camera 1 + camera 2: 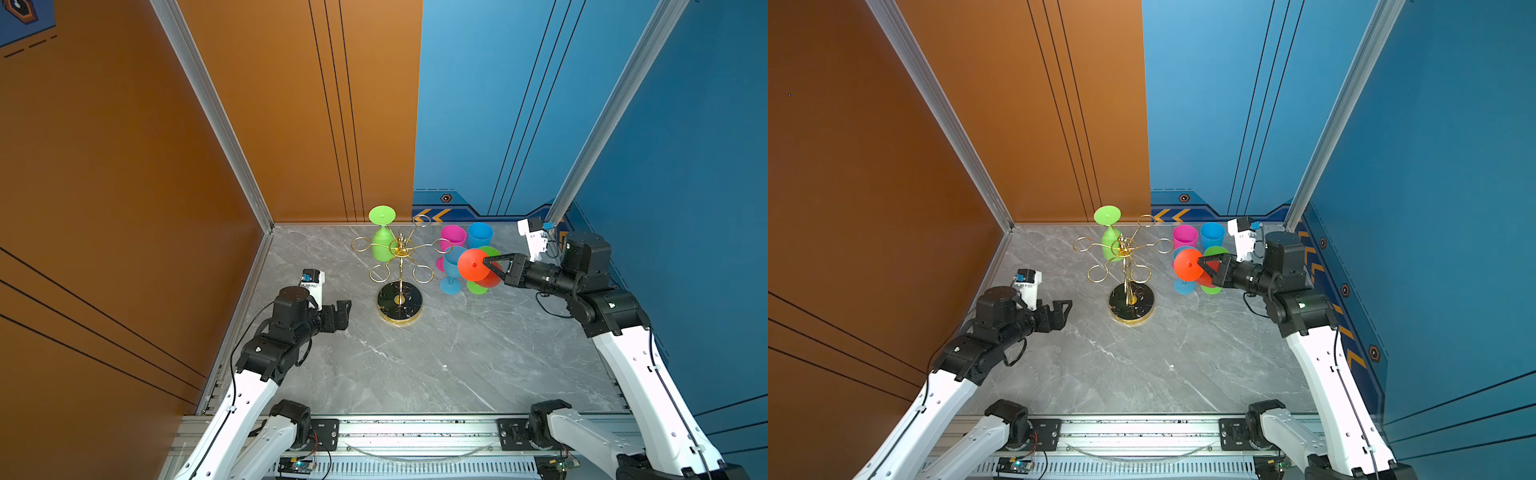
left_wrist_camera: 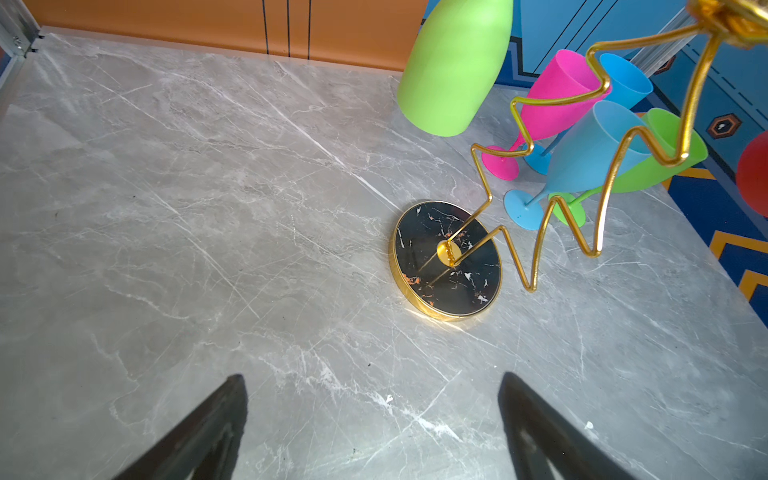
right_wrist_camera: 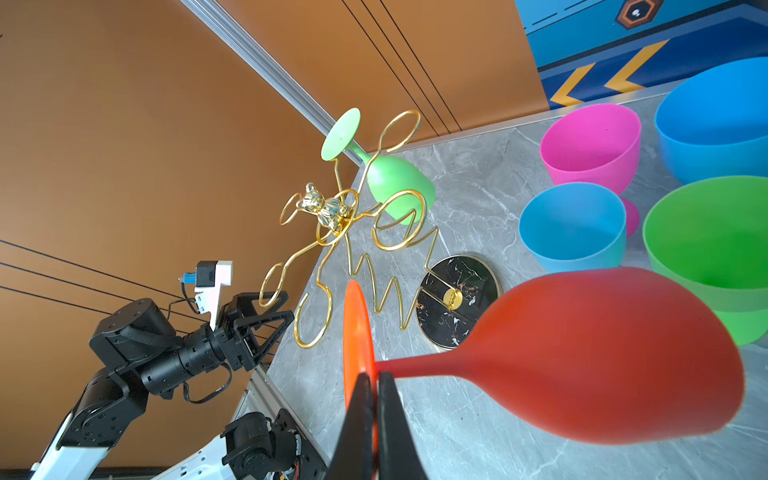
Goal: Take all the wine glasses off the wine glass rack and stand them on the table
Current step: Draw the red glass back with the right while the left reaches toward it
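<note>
the red wine glass (image 3: 602, 353) is already clear of the wine glass rack (image 1: 401, 249), held sideways in the air over the standing glasses (image 3: 590, 141) to the rack's right. the right gripper (image 3: 376, 376) is pinched tight on its stem, just behind the foot. whether the bowl brushes the glasses beneath is hard to tell. this looks like the carry-and-place step. next it needs turning upright and setting on bare table (image 1: 457, 353). a green glass (image 1: 383, 245) hangs on the rack. the left gripper (image 2: 370, 378) hovers spread wide and empty near the base.

- Grey, white-veined marbled worktop (image 1: 415, 365).
- Left and behind: orange wall panels (image 1: 104, 166).
- Right and behind: blue wall panels (image 1: 465, 104).
- At rear corners: aluminium posts (image 1: 210, 104).
</note>
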